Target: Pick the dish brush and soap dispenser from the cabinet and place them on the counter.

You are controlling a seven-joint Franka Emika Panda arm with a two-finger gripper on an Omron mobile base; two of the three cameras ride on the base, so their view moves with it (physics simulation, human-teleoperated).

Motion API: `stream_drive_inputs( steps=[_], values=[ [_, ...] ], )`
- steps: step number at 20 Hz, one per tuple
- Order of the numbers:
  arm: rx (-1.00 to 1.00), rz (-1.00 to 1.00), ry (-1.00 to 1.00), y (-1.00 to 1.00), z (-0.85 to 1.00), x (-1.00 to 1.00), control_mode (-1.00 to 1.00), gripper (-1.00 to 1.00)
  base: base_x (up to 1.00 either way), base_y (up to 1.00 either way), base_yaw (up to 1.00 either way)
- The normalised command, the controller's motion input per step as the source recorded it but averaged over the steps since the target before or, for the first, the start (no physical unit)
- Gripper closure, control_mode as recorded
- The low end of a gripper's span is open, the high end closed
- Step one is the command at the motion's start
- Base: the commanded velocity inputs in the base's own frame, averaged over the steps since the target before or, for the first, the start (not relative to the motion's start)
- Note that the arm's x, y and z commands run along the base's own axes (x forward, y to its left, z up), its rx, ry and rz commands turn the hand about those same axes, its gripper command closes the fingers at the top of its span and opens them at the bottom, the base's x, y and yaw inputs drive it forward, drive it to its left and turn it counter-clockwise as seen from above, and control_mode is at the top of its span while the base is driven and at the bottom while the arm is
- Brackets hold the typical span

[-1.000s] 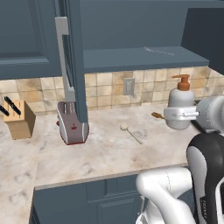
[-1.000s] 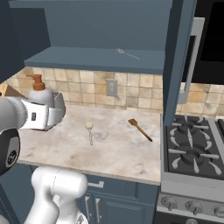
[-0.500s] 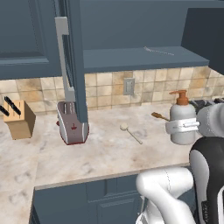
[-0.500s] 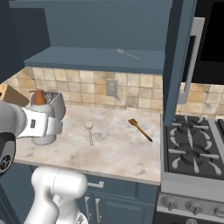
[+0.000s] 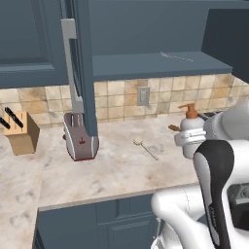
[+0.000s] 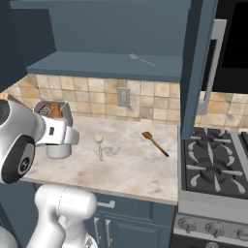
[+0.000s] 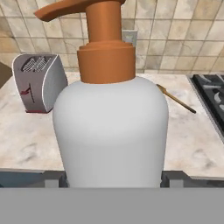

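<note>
My gripper (image 7: 113, 177) is shut on the soap dispenser (image 7: 111, 127), a white bottle with an orange pump top, held upright. The bottle (image 5: 190, 131) hangs low at the right of the counter (image 5: 112, 170); I cannot tell whether its base touches the stone. From the right, the soap dispenser (image 6: 58, 149) and gripper (image 6: 60, 138) stand at the left, in front of the toaster. The dish brush (image 5: 146, 148) lies flat mid-counter, also seen as the dish brush (image 6: 99, 145). The cabinet (image 5: 80, 73) stands open above, its shelf (image 6: 111, 65) nearly bare.
A toaster (image 5: 80, 141) and a knife block (image 5: 22, 133) stand at the left of the counter. An orange-brown utensil (image 6: 155, 143) lies near the stove (image 6: 213, 167). A thin grey rod (image 6: 141, 59) rests on the cabinet shelf. The open door (image 6: 198, 68) hangs over the counter.
My gripper has come down with the soap dispenser, from about shelf-underside height to counter level. The dish brush has not moved.
</note>
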Motion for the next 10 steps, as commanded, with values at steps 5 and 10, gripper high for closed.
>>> stream_drive_inputs(
  steps=[5, 10],
  values=[
    [-0.04, -0.01, -0.18, -0.01, -0.76, 0.53, -1.0, 1.0, 0.0, 0.0, 0.0],
    [-0.03, -0.02, -0.26, -0.1, -0.68, 0.49, -1.0, 1.0, 0.0, 0.0, 0.0]
  ],
)
